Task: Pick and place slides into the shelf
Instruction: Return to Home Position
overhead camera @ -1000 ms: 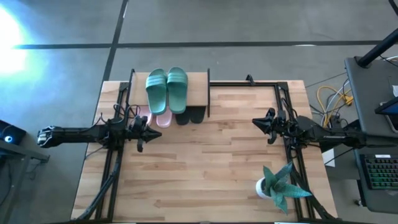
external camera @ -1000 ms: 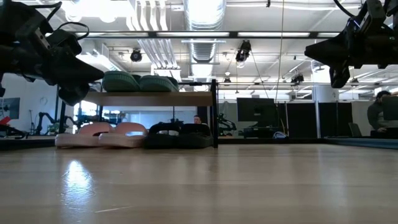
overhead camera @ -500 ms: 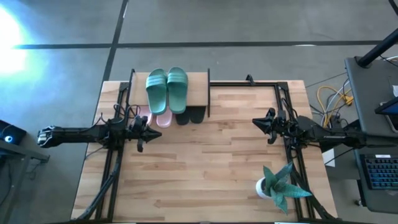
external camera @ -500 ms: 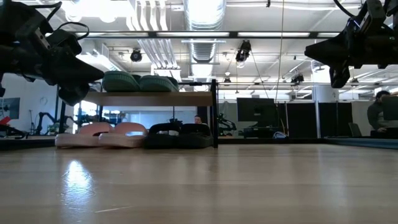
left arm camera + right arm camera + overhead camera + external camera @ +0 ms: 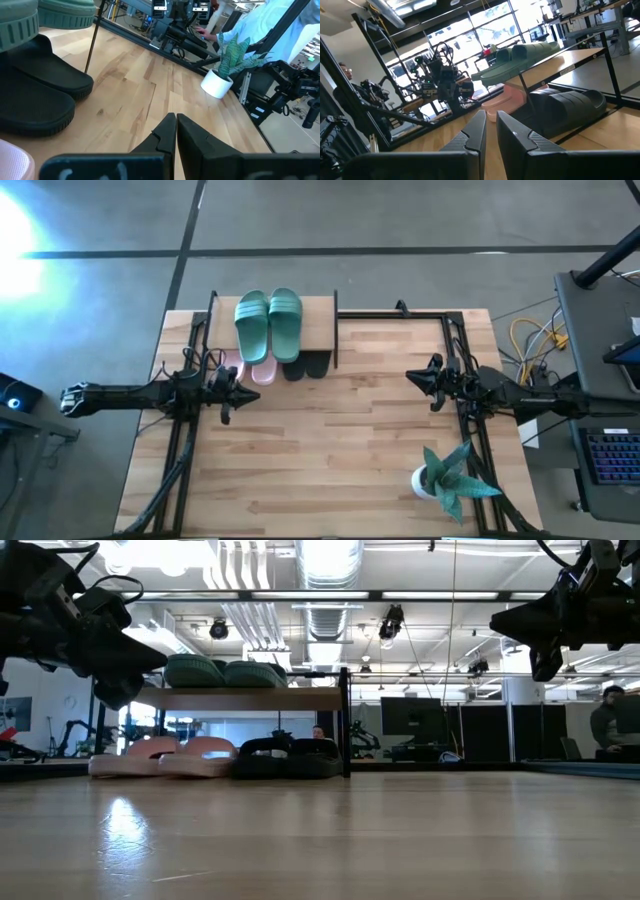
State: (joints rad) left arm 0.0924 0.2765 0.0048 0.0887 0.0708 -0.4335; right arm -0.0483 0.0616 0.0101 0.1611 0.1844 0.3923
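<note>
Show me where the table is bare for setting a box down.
Bare: the middle of the table between left gripper and right gripper, and beside the shelf toward the right arm. Crowded: the shelf, slides on and under it; the potted plant's corner.

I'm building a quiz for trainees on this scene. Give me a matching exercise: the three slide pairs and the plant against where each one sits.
1 green slides
2 pink slides
3 black slides
4 potted plant

A under the shelf, nearer the left gripper
B on the table, away from the shelf
C on top of the shelf
D under the shelf, nearer the right gripper

Pairs: 1-C, 2-A, 3-D, 4-B
</note>
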